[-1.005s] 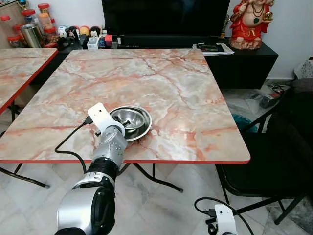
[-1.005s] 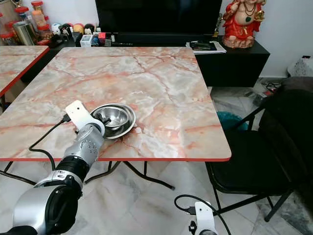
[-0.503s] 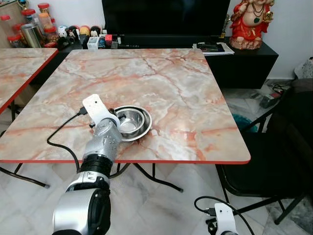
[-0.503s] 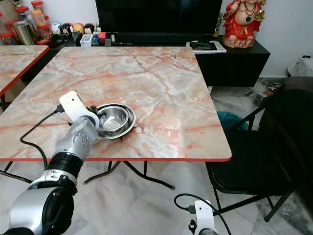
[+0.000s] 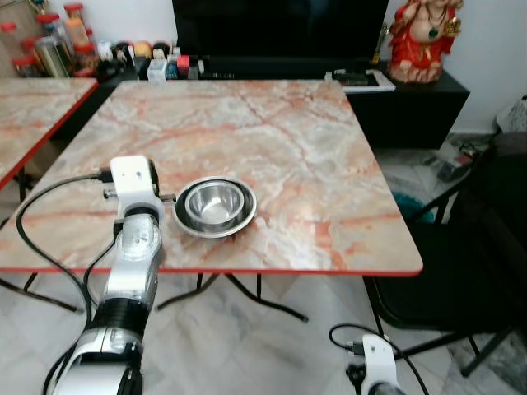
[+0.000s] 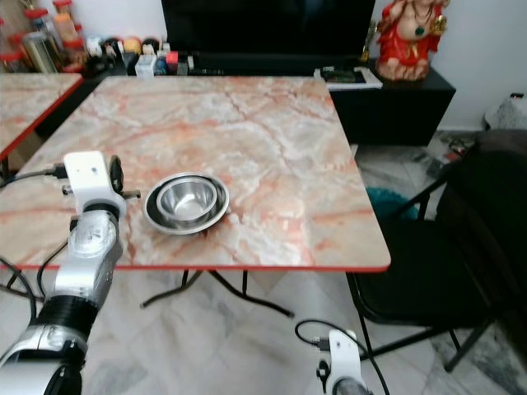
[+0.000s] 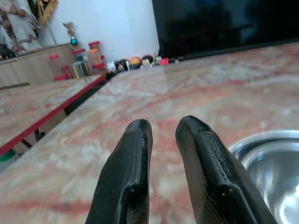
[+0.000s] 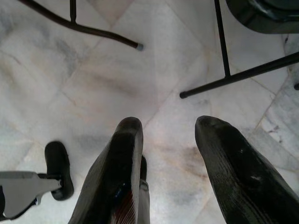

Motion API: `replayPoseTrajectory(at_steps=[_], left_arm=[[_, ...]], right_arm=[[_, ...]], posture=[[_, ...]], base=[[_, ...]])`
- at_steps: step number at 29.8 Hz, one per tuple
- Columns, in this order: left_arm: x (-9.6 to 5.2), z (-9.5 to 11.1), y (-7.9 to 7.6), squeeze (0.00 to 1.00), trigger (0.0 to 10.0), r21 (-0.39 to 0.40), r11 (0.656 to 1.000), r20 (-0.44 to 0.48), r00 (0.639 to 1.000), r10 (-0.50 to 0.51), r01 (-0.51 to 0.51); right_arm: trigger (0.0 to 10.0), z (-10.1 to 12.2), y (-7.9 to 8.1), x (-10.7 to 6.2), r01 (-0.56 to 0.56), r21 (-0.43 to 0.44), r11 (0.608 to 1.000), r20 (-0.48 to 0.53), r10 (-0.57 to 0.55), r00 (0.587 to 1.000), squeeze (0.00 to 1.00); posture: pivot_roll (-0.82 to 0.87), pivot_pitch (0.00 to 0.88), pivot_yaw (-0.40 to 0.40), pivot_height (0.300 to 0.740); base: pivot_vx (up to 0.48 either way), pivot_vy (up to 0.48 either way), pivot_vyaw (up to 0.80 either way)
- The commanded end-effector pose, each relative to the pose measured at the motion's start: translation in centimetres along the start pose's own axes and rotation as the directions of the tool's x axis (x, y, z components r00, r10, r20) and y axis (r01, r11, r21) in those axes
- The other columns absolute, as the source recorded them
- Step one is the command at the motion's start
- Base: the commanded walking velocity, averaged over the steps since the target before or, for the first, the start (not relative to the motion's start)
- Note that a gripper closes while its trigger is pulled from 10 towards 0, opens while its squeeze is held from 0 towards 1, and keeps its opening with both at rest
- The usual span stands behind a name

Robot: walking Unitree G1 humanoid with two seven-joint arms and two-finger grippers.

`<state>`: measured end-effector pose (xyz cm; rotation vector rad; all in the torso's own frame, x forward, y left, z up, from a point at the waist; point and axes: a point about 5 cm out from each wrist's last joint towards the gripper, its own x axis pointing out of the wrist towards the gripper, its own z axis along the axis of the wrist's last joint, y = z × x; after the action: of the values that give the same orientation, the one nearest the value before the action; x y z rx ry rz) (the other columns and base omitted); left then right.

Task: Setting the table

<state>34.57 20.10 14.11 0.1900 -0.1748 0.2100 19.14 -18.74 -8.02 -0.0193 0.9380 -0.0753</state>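
A steel bowl (image 5: 216,206) nested in a wider steel dish rests on the marble table (image 5: 288,132), near its front edge and left of centre. My left gripper (image 7: 161,126) hovers low over the tabletop just to the left of the dish, apart from it, and its fingers (image 7: 135,158) are slightly open with nothing between them. The dish's rim (image 7: 266,158) shows beside those fingers. My right gripper (image 8: 163,126) hangs open over the tiled floor, below the table's right side.
A second marble table (image 5: 33,107) stands at the left. A black chair (image 5: 461,271) sits at the right of the table. Beyond the table are a dark TV cabinet, a red statue (image 5: 420,37) and several jars (image 5: 49,41). Chair legs (image 8: 224,46) cross the floor.
My left gripper has drawn back leftward off the dish's near rim and now sits beside it. The bowl and dish stay in place. The right arm has not moved.
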Motion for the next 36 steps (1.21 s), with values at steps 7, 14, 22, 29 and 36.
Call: replayPoseTrajectory(at_steps=[7,14,22,29,36], left_arm=[[-1.8,-0.5,6.8,0.00,10.0,0.112,0.954,0.103,0.958,0.267,-0.278],[-4.2,-3.5,12.1,0.00,10.0,0.222,0.870,0.016,0.894,0.448,-0.440],[-10.5,-9.3,17.0,0.00,10.0,0.489,0.659,-0.187,0.670,0.719,-0.571],[-13.9,-12.8,16.5,0.00,10.0,0.539,0.656,-0.363,0.557,0.747,-0.529],[-15.3,-17.3,6.7,0.00,10.0,0.167,0.985,-0.780,0.617,0.107,0.041]], right_arm=[[10.0,0.5,-0.3,0.0,0.004,0.032,0.999,0.043,-0.006,0.999,0.00],[10.0,0.4,-0.2,0.0,-0.007,0.023,1.000,0.033,0.006,0.999,0.00],[10.0,0.2,-0.2,0.0,-0.009,0.017,1.000,0.023,0.009,1.000,0.00],[10.0,0.1,-0.1,0.0,-0.009,0.028,1.000,0.019,0.008,1.000,0.00],[10.0,-0.2,-0.1,0.0,-0.010,0.025,1.000,-0.001,0.010,1.000,0.00]], posture=[[-0.04,0.000,0.003,0.740],[-0.02,0.000,-0.007,0.740],[-0.02,0.000,-0.001,0.740],[-0.02,0.000,0.005,0.740],[-0.02,0.000,-0.014,0.740]], base=[[0.000,0.000,0.00],[0.000,0.000,0.00],[0.000,0.000,0.00],[0.000,0.000,0.00],[0.000,0.000,0.00]])
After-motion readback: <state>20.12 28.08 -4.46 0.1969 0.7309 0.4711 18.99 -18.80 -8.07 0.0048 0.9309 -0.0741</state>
